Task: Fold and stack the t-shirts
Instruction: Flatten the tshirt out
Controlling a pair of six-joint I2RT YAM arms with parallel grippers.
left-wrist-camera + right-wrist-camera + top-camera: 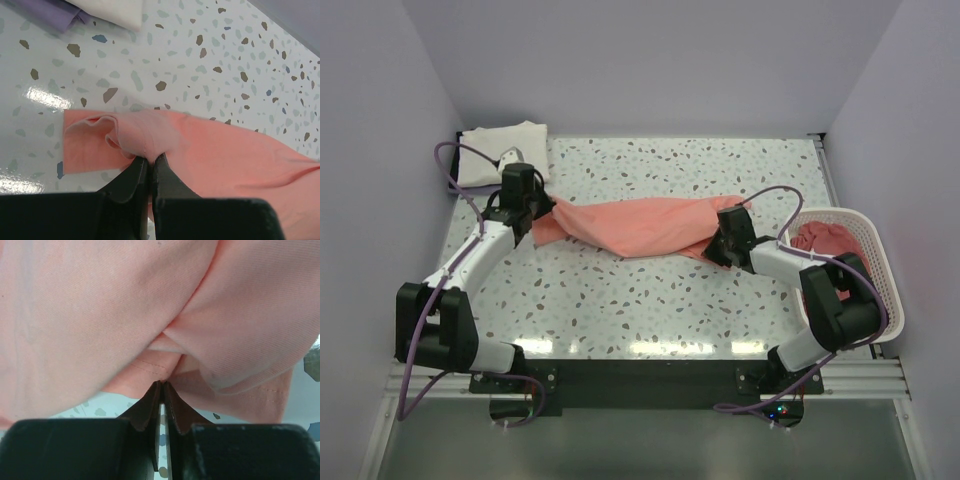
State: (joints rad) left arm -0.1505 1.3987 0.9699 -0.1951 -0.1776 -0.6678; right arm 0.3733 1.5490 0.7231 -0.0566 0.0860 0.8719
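The cream and purple t-shirts sit folded, at the table's (660,305) far-left corner. Left gripper (150,162) and right gripper (163,386) are clamped on the ends of the unfolded salmon t-shirt (640,225). A red t-shirt (820,240) waits in the basket (886,290).

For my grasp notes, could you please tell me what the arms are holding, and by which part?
The salmon shirt, at both ends: left jaws pinch a bunched fold, right jaws the stitched hem.

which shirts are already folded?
The cream-white t-shirt in the far-left corner and the purple one under it; the salmon-pink t-shirt is stretched out mid-table, and the pink-red one sits bunched in the basket.
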